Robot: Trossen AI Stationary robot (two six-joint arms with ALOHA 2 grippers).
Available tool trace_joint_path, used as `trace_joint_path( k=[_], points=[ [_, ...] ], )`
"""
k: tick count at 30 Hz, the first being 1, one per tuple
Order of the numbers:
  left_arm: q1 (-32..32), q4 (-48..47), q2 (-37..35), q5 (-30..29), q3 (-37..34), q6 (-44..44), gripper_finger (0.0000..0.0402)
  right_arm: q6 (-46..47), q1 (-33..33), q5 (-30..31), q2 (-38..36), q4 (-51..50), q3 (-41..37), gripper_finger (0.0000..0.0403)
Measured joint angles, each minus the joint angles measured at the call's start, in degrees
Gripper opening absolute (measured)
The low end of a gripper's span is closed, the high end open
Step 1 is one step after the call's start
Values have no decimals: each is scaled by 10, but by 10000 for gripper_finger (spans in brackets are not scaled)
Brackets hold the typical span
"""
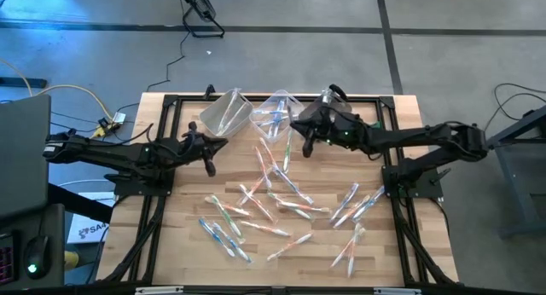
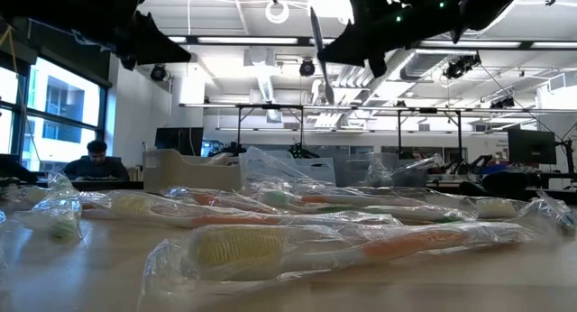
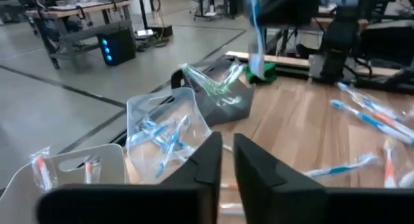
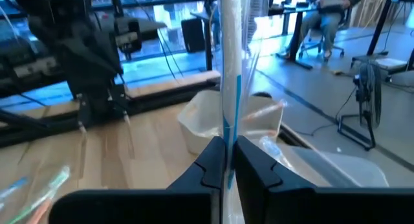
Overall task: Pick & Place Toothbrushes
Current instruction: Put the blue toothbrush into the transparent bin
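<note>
The right gripper (image 4: 225, 160) hovers over the far middle of the worktop (image 1: 171, 235), by the 3 bins (image 1: 226, 112), its jaws clamped on a blue-handled toothbrush (image 4: 229, 68) that hangs upright. The left gripper (image 3: 226, 162) waits empty near the far-left bin, jaws nearly together. The other toothbrushes (image 1: 281, 205) lie scattered across the worktop; each looks light and stiff in a slippery, crinkly wrapper, so pinch mid-handle.
</note>
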Motion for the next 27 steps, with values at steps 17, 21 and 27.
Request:
trace_joint_path(
  k=[17, 21, 27],
  points=[
    [102, 179, 127, 56, 0, -15, 140, -32, 1, -1, 84, 65, 0, 13],
    [166, 250, 164, 194, 0, -18, 140, -36, -1, -2, 84, 64, 0, 13],
    [216, 356, 222, 295, 0, -17, 140, -43, -1, -2, 84, 74, 0, 13]
  ],
)
